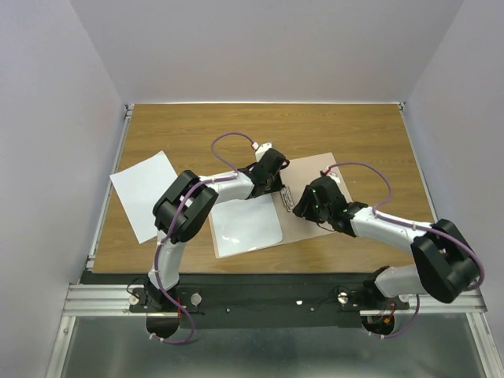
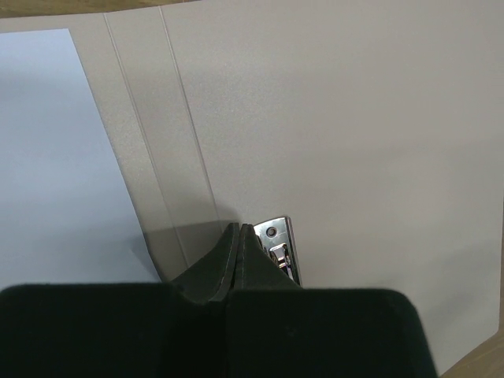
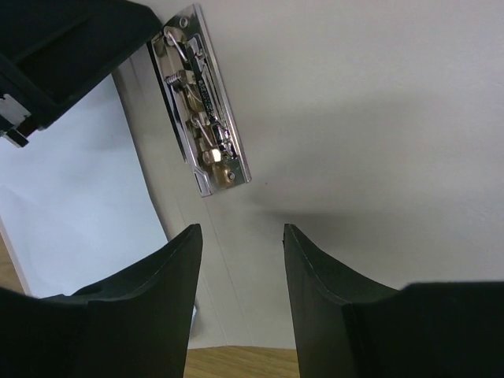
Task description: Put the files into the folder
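The folder (image 1: pixel 311 236) lies open on the table, its pale inner face up (image 2: pixel 339 118). One white file (image 1: pixel 248 224) lies on its left leaf. The second file (image 1: pixel 146 193) lies on the table to the far left, outside the folder. My left gripper (image 1: pixel 277 183) is shut, its tips (image 2: pixel 239 228) down at the far end of the metal clip (image 2: pixel 282 246) at the fold, with nothing seen between the fingers. My right gripper (image 1: pixel 298 201) is open and empty (image 3: pixel 240 230), just above the right leaf, near the near end of the clip (image 3: pixel 201 102).
The wooden table (image 1: pixel 354 134) is walled at the back and both sides. The two grippers are close together over the fold; my left gripper shows in the right wrist view (image 3: pixel 55 55). The loose file overhangs the table's left edge.
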### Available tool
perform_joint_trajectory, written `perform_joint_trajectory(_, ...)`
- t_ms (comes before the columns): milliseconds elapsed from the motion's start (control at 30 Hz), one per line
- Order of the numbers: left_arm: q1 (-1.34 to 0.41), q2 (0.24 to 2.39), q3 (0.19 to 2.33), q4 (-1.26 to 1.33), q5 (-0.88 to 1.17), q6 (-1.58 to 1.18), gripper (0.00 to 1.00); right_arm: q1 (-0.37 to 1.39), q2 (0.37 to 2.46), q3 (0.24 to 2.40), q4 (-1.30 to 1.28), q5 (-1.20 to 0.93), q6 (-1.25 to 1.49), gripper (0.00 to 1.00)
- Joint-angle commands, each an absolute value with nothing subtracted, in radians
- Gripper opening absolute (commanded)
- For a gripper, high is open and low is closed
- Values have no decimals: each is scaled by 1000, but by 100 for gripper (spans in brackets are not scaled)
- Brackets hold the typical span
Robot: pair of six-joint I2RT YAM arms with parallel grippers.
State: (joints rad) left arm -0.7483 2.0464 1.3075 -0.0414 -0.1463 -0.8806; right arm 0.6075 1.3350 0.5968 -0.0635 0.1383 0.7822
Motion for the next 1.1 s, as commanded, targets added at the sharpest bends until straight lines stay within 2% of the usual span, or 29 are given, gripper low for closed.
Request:
perform_joint_trajectory(0,-755,2085,1276,-38,-110,-833,0,598,1423,627,57,72,818,49)
perform_joint_trajectory(233,-753,2088,1256,-23,-94,-833,0,581,1483,624,123,43,856,38)
perform_joint_trajectory(500,-752,2091,1252,-21,-94,-834,0,571,1519,635,146,34,873,35)
perform_joint_trajectory(633,-752,2094,1249,-21,-92,-834,0,568,1540,644,150,22,874,25)
perform_joint_trajectory(967,-747,2094,1235,-21,-94,-842,0,568,1575,630,173,-35,887,21)
perform_joint_trajectory(1067,-744,2097,1233,-20,-92,-844,0,566,1594,626,179,-47,888,16)
